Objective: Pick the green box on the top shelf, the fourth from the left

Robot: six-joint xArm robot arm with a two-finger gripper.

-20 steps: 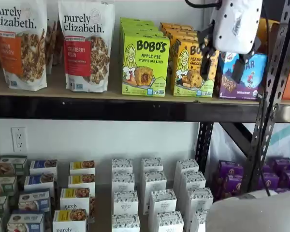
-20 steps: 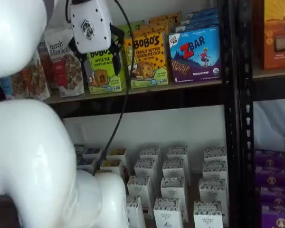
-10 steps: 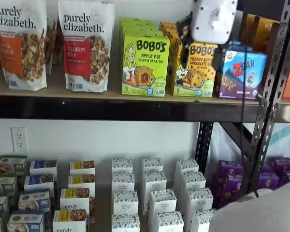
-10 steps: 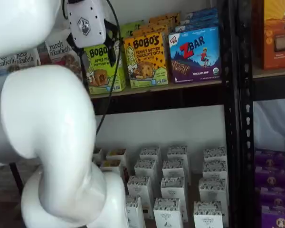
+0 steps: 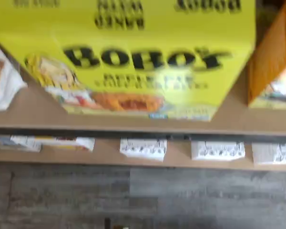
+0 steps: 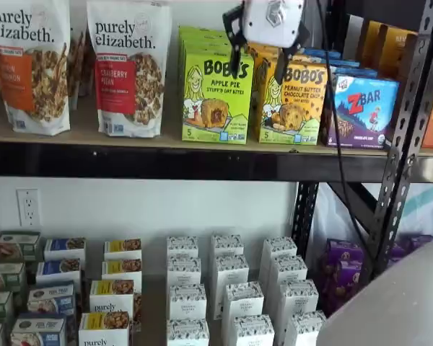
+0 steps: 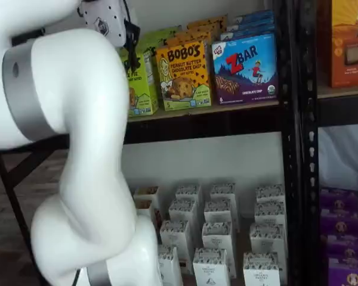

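Approach step: gripper (image 6: 258, 59) spread wide, hanging between green box (image 6: 215, 97) (upright on the top shelf (image 6: 166, 137)) and orange Bobo's box (image 6: 292, 101); next, centre on green.

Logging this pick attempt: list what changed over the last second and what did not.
The gripper slid across the shelf front, from before the Zbar box to the green box, its fingers open and holding nothing. The boxes and granola bags on the top shelf stayed put.
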